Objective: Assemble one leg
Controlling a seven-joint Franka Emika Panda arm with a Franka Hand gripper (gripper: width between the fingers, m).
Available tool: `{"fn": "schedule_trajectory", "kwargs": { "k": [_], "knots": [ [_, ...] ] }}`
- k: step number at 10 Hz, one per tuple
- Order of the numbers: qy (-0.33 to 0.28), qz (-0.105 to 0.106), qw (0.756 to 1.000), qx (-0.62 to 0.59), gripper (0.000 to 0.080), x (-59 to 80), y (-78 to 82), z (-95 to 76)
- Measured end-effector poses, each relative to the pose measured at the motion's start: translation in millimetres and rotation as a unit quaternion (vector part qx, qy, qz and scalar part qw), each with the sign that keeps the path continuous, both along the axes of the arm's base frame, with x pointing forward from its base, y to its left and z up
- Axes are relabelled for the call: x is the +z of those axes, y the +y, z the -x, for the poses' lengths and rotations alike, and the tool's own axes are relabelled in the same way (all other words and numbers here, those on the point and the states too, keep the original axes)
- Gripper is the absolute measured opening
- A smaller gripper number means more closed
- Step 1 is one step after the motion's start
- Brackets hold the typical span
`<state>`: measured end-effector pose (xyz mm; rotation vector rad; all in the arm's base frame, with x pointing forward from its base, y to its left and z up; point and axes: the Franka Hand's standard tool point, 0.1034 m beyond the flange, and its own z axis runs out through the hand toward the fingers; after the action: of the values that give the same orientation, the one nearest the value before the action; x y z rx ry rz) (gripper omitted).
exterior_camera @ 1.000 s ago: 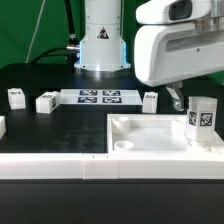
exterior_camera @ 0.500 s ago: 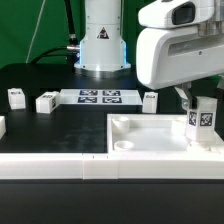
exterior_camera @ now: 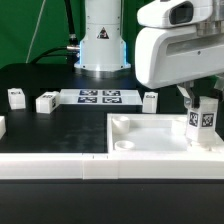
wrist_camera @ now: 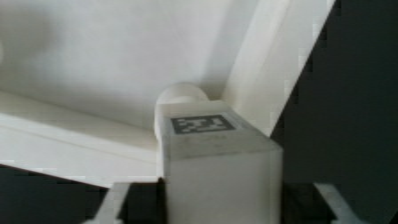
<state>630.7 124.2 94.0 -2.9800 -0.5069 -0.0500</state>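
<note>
My gripper is at the exterior view's right and is shut on the leg, a white post with a black-and-white tag on its side. I hold it upright over the right front corner of the large white tray-like piece. In the wrist view the leg fills the space between my fingers, and its rounded end points at the tray's inner corner. Whether the leg's end touches the tray is hidden.
Three more loose legs stand on the black table beside the marker board. The robot base is behind them. A white bar runs along the front edge.
My gripper has closed on the leg. Nothing else has moved.
</note>
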Motion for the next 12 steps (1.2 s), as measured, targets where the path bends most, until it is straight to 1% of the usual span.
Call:
{"fn": "schedule_trajectory", "kwargs": {
  "k": [2,3,4,6,7,8,9,10,11,12],
  "knots": [
    [0.011,-0.002,0.996,-0.091,0.0300,-0.4,0.3,0.0],
    [0.015,-0.007,0.991,-0.133,0.0300,-0.5,0.0,-0.8],
    [0.018,-0.010,0.981,-0.194,0.0300,-0.8,0.2,-2.1],
    [0.029,-0.018,0.962,-0.272,0.0300,-0.3,-0.9,-3.1],
    [0.038,-0.021,0.941,-0.334,0.0300,0.0,-1.1,-3.3],
    [0.040,-0.023,0.928,-0.369,0.0300,-0.3,-0.9,-4.0],
    [0.046,-0.025,0.904,-0.425,0.0300,-0.4,-0.5,-4.4],
    [0.051,-0.026,0.885,-0.463,0.0300,-0.5,0.1,-4.3],
    [0.054,-0.026,0.873,-0.485,0.0300,-0.6,0.6,-4.1],
    [0.063,-0.029,0.847,-0.526,0.0300,-0.8,1.3,-3.9]
  ]
}}
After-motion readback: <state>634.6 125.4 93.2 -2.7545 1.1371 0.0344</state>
